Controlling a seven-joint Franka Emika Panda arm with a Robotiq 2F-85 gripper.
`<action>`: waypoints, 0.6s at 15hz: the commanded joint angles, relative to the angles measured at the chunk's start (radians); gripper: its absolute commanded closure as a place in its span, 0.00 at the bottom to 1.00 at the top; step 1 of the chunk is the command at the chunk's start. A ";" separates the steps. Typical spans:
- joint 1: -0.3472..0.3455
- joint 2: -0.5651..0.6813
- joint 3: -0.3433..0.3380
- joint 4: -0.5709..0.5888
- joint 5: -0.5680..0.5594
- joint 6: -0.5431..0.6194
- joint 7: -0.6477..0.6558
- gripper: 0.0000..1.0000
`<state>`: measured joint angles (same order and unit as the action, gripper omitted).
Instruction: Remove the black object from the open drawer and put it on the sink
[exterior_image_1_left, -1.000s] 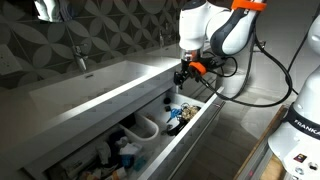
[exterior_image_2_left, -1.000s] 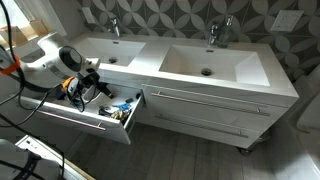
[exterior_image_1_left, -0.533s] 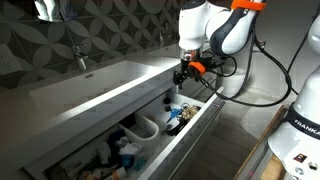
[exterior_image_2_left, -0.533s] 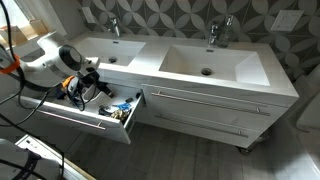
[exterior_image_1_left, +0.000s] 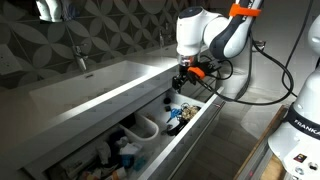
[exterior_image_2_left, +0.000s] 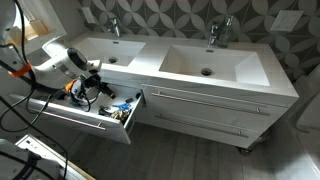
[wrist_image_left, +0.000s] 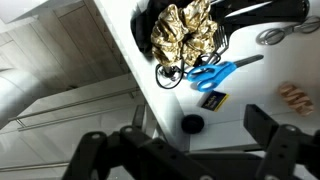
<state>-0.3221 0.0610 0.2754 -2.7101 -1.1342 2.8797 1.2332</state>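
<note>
In the wrist view the black object (wrist_image_left: 192, 123) is a small round black lump on the white floor of the open drawer (wrist_image_left: 250, 85). My gripper (wrist_image_left: 180, 142) is open and empty above it, one finger on each side of the lump and not touching it. In both exterior views the gripper (exterior_image_1_left: 181, 80) (exterior_image_2_left: 86, 91) hangs over the end of the open drawer (exterior_image_1_left: 188, 133) (exterior_image_2_left: 82, 122), just below the edge of the white sink (exterior_image_1_left: 95, 85) (exterior_image_2_left: 215, 62). I can just make out the black object in the first exterior view.
Blue scissors (wrist_image_left: 210, 72), a crumpled gold item (wrist_image_left: 185, 30) and a small black-and-yellow card (wrist_image_left: 212, 99) lie near the lump. More clutter fills the drawer (exterior_image_1_left: 140, 135). Chrome taps (exterior_image_2_left: 218, 32) stand behind the sink. Closed drawer fronts (exterior_image_2_left: 205, 112) are beside the open one.
The arm has shifted slightly and the gripper sits a touch lower over the drawer's end. Nothing in the drawer has moved.
</note>
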 joint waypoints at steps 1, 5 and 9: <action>0.010 0.081 -0.023 0.070 -0.239 0.004 0.191 0.00; 0.027 0.175 -0.020 0.162 -0.544 -0.022 0.494 0.00; 0.033 0.328 -0.004 0.264 -0.801 -0.082 0.765 0.00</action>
<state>-0.3017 0.2553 0.2636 -2.5420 -1.7699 2.8412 1.8151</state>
